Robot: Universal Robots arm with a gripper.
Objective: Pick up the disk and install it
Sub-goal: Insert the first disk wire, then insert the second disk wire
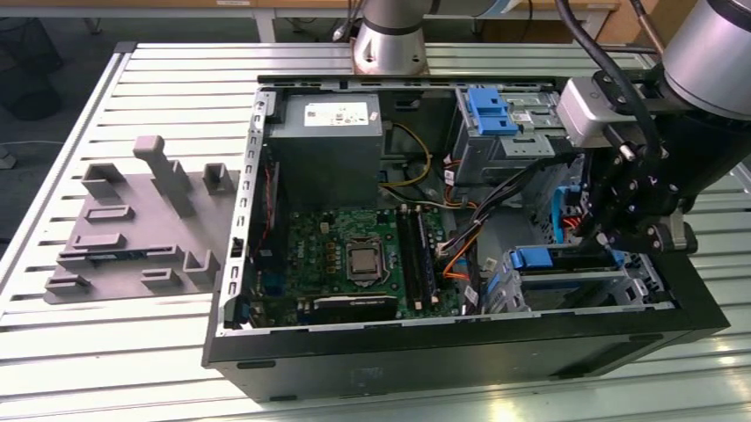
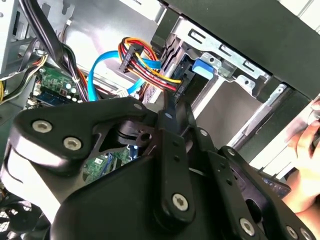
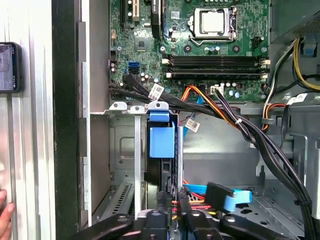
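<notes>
Grey moulded block (image 1: pixel 139 221) sits outside the case on the exterior view's left, with a thin dark stick in one of its slots, well apart from me. Not my concern right now.

Next across: open computer case (image 1: pixel 470 352), motherboard (image 1: pixel 352 255) flat on its floor, power supply (image 1: pixel 323 132) behind it. Blue bracket (image 1: pixel 487 110) on the upper drive bay, untouched.

Then the metal drive cage (image 1: pixel 575 286) at the near corner. The disk (image 1: pixel 550 258) is already in it, standing on edge in a slot, its blue carrier showing along the top. Looks mostly seated, but I can't confirm it is fully home.

My gripper (image 1: pixel 616 242) is down at the cage, at the end of the disk on the exterior view's right. In the first wrist view my fingers (image 3: pixel 162 207) are pressed nearly together, with a gap narrower than the carrier, and I see nothing pinched between them.

Key relation: the disk lies straight ahead of my fingertips. Its long axis runs away from me along the slot, with the blue tab (image 3: pixel 161 139) at the far end, toward the motherboard. So I'm lined up end-on, not across its thickness.

Risk: orange and blue cables (image 3: pixel 220 192) cross just beside my fingertips.

A person's hand (image 3: pixel 4 220) rests outside the case wall.
</notes>
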